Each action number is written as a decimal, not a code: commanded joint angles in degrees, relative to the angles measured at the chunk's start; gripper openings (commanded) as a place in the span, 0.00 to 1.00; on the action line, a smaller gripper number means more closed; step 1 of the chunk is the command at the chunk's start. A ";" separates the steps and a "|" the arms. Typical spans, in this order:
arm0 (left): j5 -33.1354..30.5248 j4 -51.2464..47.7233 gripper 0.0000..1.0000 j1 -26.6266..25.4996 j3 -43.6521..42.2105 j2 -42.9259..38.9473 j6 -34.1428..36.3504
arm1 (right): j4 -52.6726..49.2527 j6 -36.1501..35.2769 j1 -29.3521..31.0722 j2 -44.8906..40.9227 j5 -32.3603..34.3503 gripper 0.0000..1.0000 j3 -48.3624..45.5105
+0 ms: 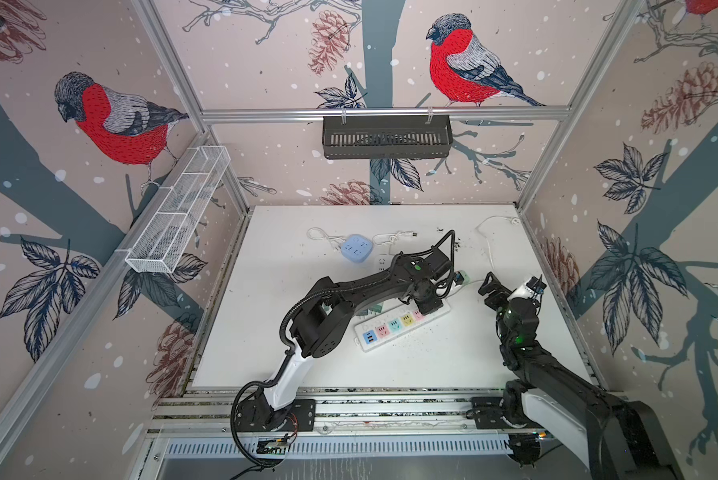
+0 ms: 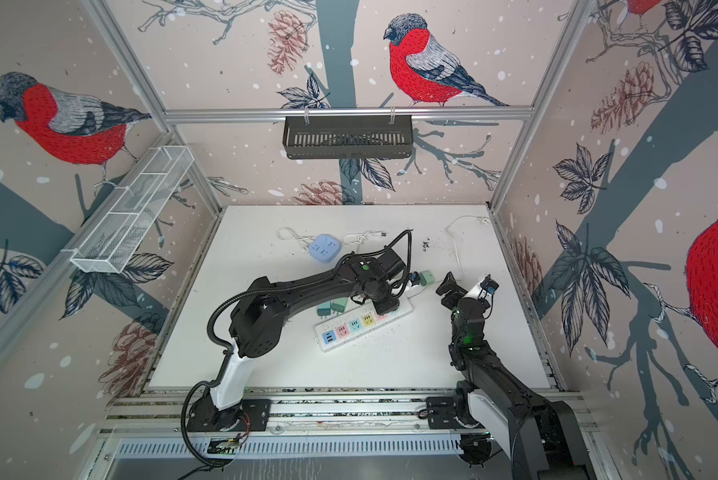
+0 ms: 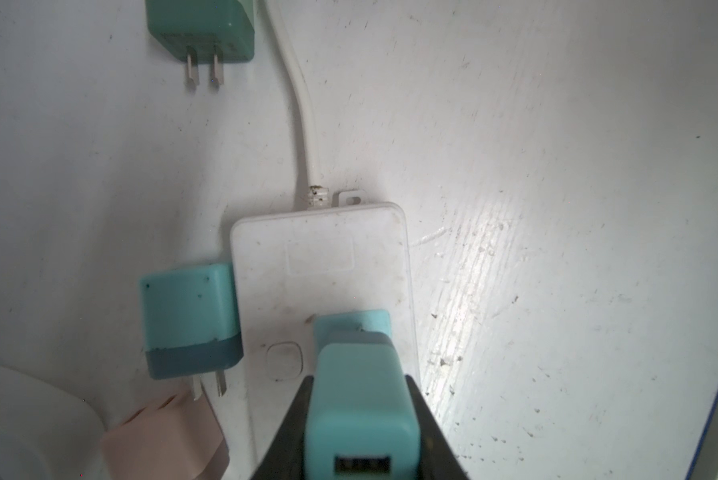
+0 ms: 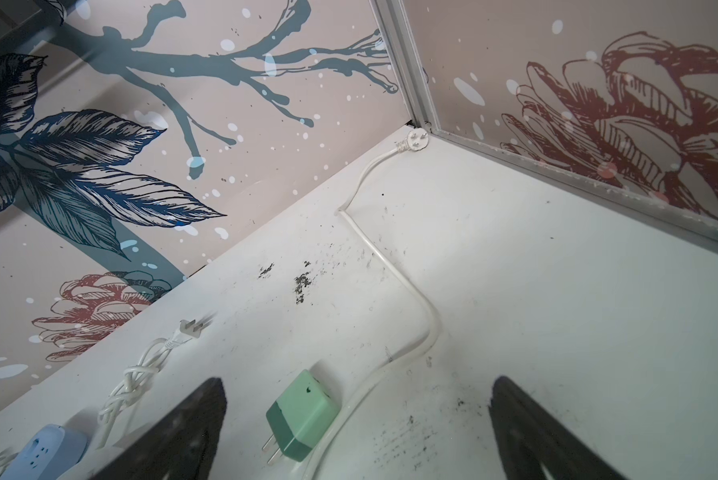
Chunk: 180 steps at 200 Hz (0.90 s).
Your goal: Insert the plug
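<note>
My left gripper [image 3: 361, 419] is shut on a teal plug [image 3: 361, 399], its USB port facing the wrist camera. The plug stands over a teal socket face [image 3: 376, 322] near the cable end of the white power strip [image 3: 320, 266]; its prongs are hidden. In both top views the left gripper [image 1: 428, 305] [image 2: 384, 307] points down onto the far end of the power strip [image 1: 403, 328] [image 2: 361, 326]. My right gripper [image 1: 513, 286] [image 2: 469, 286] [image 4: 357, 432] hangs open to the right of the strip, holding nothing.
Two-tone teal plug [image 3: 189, 320] and dark green plug [image 3: 201, 29] lie beside the strip. A light green plug [image 4: 303, 415] lies by the strip's white cable [image 4: 390, 266]. A blue cube socket [image 1: 356, 247] with knotted cord sits further back. Walls enclose the table.
</note>
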 commanded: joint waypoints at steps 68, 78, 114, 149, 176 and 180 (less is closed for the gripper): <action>-2.04 0.69 0.00 -0.02 -0.34 0.22 -0.53 | 1.33 -0.20 0.17 -0.01 0.70 1.00 0.38; -2.78 0.12 0.00 0.00 -0.23 0.27 -0.48 | 1.31 -0.12 0.12 -0.07 0.70 1.00 0.34; -3.96 -1.41 0.00 -0.02 -0.16 -0.26 -0.53 | 1.24 -0.20 0.18 -0.04 0.79 1.00 0.36; -3.80 -1.35 0.00 0.00 -0.23 -0.02 -0.42 | 1.28 -0.20 0.21 -0.07 0.79 1.00 0.36; -3.74 -1.44 0.00 -0.02 0.03 0.96 -0.43 | 1.27 -0.18 0.18 -0.01 0.88 1.00 0.36; -3.74 -1.40 0.00 -0.02 0.11 1.05 -0.39 | 1.31 -0.19 0.25 0.01 0.88 1.00 0.38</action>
